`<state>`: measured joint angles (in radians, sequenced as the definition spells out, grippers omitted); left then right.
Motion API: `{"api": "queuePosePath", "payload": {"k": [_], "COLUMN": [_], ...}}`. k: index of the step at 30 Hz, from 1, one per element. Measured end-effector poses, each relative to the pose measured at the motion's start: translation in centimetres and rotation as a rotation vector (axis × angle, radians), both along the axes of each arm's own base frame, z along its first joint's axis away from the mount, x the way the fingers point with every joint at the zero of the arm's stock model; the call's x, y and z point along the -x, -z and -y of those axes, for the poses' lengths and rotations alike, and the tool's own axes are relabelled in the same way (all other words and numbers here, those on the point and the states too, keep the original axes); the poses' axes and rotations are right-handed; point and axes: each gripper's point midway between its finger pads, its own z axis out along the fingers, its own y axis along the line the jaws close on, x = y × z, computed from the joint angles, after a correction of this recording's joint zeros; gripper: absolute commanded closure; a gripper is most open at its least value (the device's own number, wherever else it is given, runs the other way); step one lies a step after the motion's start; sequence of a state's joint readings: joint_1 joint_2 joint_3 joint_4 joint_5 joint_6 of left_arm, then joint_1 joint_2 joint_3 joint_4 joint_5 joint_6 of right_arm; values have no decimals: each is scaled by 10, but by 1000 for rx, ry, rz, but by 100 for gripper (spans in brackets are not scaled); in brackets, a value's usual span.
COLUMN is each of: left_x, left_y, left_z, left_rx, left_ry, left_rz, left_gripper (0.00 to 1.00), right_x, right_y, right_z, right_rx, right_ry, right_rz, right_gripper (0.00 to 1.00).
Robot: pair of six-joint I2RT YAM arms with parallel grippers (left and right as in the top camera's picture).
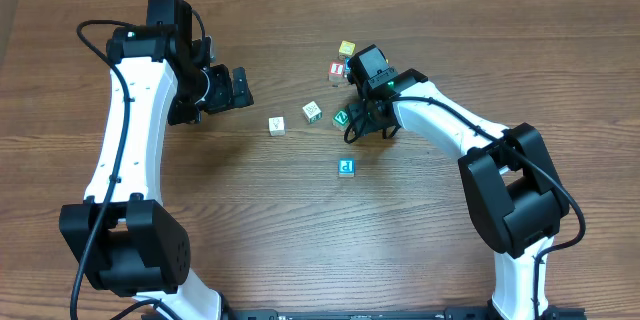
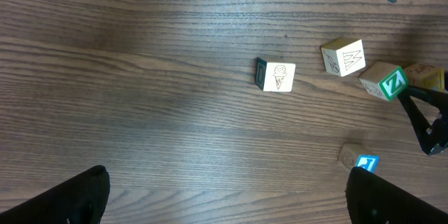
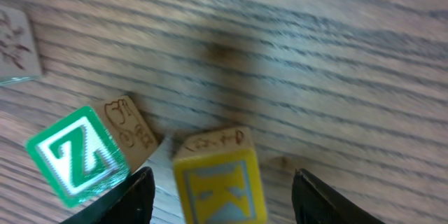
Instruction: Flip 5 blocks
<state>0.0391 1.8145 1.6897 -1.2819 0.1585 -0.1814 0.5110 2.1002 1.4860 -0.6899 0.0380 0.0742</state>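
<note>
Stock: small wooden letter cubes (image 1: 312, 111), loosely grouped on the far half of your brown wood-grain table (image 1: 300, 240).

- Whitish wooden cube with an ice-cream drawing (image 2: 278, 77), one side dark teal. It stands alone on the side of your left arm, apart from the others.
- Whitish wooden cube with a zigzag mark (image 2: 343, 57), close beside the green one. They do not touch.
- Green wooden cube with a white Z (image 3: 77, 155), Z face up, just beside the right arm's fingers.
- Yellow wooden cube with a K face (image 3: 210, 147), sitting on the table between those fingers.
- Red-faced wooden cube (image 1: 337, 69) and blue-faced wooden cube (image 1: 346, 167), at the far and near ends of the group. Neither is in your count.
- The fifth cube of the count cannot be picked out with certainty.

Right pincer (image 3: 222, 182): the jaws are parted and straddle the yellow cube. A strip of table shows on either side, so it grips nothing.

Left pincer (image 2: 227, 189): the jaws are spread wide and empty, over bare table short of the ice-cream cube.

Progress, by judgement only: no upturned face proves a flip, so you cannot read the tally of finished cubes here. The yellow cube looks to be the one in hand. The two whitish cubes sit square and unattended, and you should treat them as possibly outstanding.
</note>
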Motion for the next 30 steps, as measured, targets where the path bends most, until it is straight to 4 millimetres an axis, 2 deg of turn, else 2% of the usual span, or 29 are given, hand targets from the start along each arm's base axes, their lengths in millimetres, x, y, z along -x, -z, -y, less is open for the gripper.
{"api": "queuePosePath", "payload": {"k": [11,17,30], "left_x": [0,0,0], "left_y": [0,0,0], "left_z": [0,0,0], "left_rx": [0,0,0], "left_ry": [0,0,0], "left_rz": [0,0,0], "left_gripper": [0,0,0], "right_x": [-6,-2,-11], "right_y": [-4,-2,-4], "right_z": [-10,-8,-3], "right_rx": [-51,-40,-10], "right_ry": [-12,-10,5], "right_rz": [23,5,48], "right_gripper": [36,47,54]}}
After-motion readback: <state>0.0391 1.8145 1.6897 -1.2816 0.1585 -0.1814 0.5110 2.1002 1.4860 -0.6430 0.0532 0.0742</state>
